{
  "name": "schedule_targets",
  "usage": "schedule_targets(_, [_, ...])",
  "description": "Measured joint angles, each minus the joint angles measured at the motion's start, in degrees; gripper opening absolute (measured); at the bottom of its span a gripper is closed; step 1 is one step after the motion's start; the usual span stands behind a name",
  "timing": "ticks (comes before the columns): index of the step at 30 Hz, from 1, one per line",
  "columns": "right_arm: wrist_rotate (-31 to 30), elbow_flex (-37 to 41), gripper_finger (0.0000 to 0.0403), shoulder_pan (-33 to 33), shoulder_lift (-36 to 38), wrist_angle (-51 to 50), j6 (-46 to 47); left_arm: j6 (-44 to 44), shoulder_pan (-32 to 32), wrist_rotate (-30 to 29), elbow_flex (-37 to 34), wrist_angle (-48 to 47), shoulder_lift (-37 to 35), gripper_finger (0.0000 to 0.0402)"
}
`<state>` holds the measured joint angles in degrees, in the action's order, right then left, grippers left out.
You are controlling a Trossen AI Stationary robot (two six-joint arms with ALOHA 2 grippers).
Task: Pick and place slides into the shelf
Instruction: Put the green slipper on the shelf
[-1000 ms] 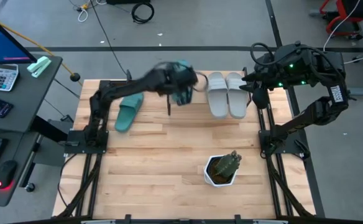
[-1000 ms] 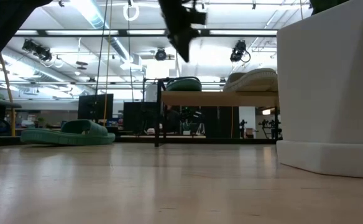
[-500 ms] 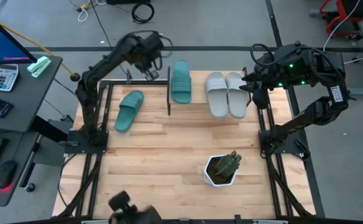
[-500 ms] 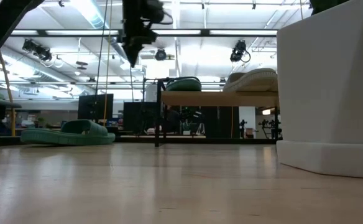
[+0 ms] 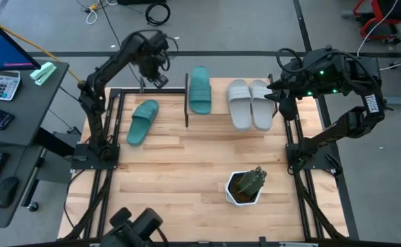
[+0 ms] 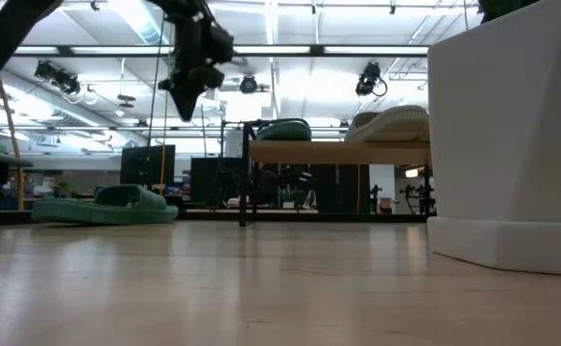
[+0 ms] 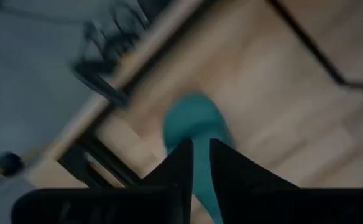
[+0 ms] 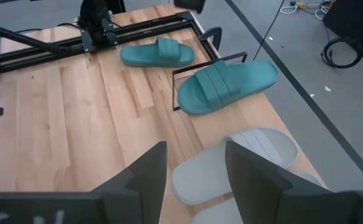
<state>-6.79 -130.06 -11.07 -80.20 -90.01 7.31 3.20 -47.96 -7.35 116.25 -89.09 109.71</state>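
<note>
One teal slide lies sole-down on the table at the left, also seen in the low view. A second teal slide and two light grey slides rest side by side on the shelf at the far edge. My left gripper hangs high over the table's far left corner, pointing down, with a narrow gap between its fingers and nothing in it. The table slide's end shows below it. My right gripper waits open above the grey slides.
A white pot with a plant stands on the table near the front right. A black frame rail of the shelf stands between the two teal slides. A dark object shows at the table's near edge. A desk with a calculator is off to the left.
My left gripper has swung from above the teal slide on the shelf toward the table's far left corner, staying high and rolling as it went. The teal slide stays lying on the shelf. A dark object has come into view at the near edge.
</note>
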Motion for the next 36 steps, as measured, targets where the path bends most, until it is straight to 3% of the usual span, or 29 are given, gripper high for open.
schedule_targets(9, [0.0, 0.0, 0.0170, 0.0, -0.5, 0.0, 0.6, -2.1, 0.0, 1.0, -24.4, 4.1, -0.6, 0.0093])
schedule_targets(14, [0.0, 0.0, 0.0170, 0.0, -0.9, 0.0, 0.8, -6.4, -0.2, 2.7, -36.8, 17.1, -5.9, 0.0098])
schedule_targets(21, [0.0, 0.0, 0.0170, 0.0, -1.4, 0.0, 1.5, -11.8, 0.8, 2.9, -46.1, 28.3, -16.7, 0.0095])
schedule_targets(26, [0.0, 0.0, 0.0170, 0.0, -1.7, 0.0, 1.5, -9.9, 2.9, 0.7, -53.4, 34.0, -25.7, 0.0098])
schedule_targets(31, [0.0, 0.0, 0.0170, 0.0, -1.7, 0.0, 1.5, -5.3, 6.6, -7.0, -61.1, 35.7, -33.3, 0.0094])
schedule_targets(36, [0.0, 0.0, 0.0170, 0.0, -1.7, 0.0, 0.7, 4.7, 11.7, -10.5, -66.9, 38.7, -36.9, 0.0094])
